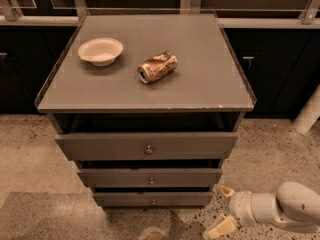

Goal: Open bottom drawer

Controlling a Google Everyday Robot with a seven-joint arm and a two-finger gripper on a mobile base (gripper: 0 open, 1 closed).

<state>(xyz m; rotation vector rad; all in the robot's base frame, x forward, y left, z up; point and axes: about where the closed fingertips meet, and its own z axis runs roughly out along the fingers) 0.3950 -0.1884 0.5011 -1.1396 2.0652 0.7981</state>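
The bottom drawer [152, 199] is the slimmest, narrowest grey front at the foot of the cabinet, with a tiny round metal knob [153, 201] at its centre. Above it sit the mid-sized drawer [150, 177] and the widest top drawer [147, 145]. My gripper [220, 209] comes in from the lower right on a white arm [285, 209]. Its two tan-tipped fingers [224, 190] are spread apart and hold nothing. It is just right of the bottom drawer's right end, near the floor, not touching the drawer.
On the cabinet's grey top [210, 79] stand a white bowl [100, 50] and a crushed can [157, 67] lying on its side. Dark cupboards line the back wall. A white post [308, 111] stands at the right. The floor [30, 149] is speckled.
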